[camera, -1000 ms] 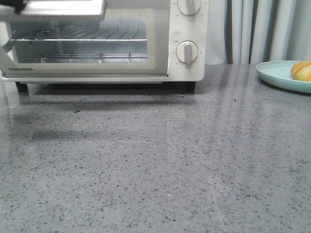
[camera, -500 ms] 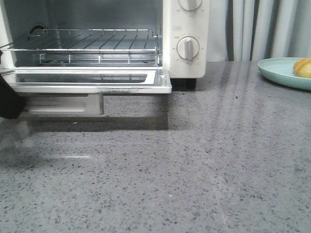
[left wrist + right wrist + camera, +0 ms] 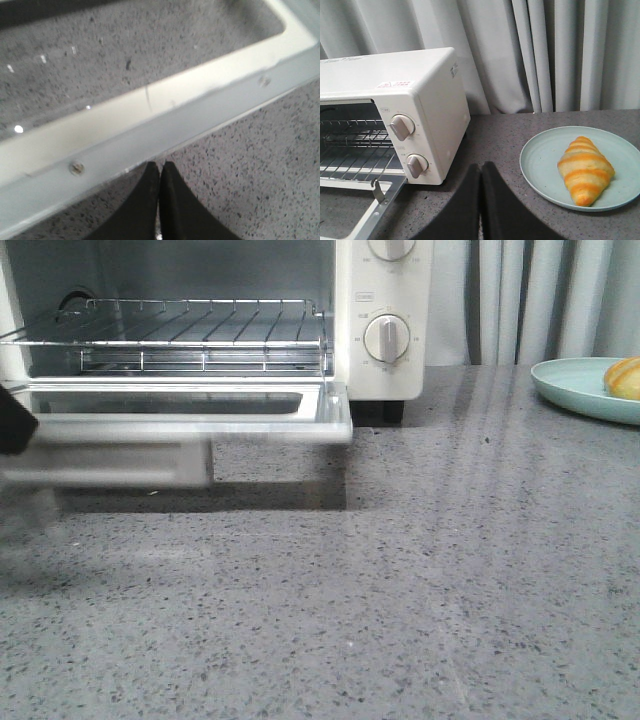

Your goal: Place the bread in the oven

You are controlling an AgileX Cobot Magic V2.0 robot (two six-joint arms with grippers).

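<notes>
bread (image 3: 585, 170): you'll see it lying on the pale green plate (image 3: 542, 155), tapered end toward the camera in the right wrist view. Only its edge shows in the front view.
plate: on the grey speckled countertop (image 3: 400, 590), well to the right of the oven.
oven (image 3: 425, 100): door (image 3: 180, 412) is dropped open, roughly flat, blurred in the front view. Wire rack (image 3: 180, 325) inside is bare.
knobs: two round white ones (image 3: 401, 127) on the right panel.
left gripper (image 3: 159, 172): clenched, fingertips touching, gripping nothing. Sits just beside the door's outer edge, over the countertop.
right gripper (image 3: 480, 172): clenched too, holding nothing. Between oven and plate, apart from both.
backdrop: grey curtain (image 3: 545, 50) behind the counter.
</notes>
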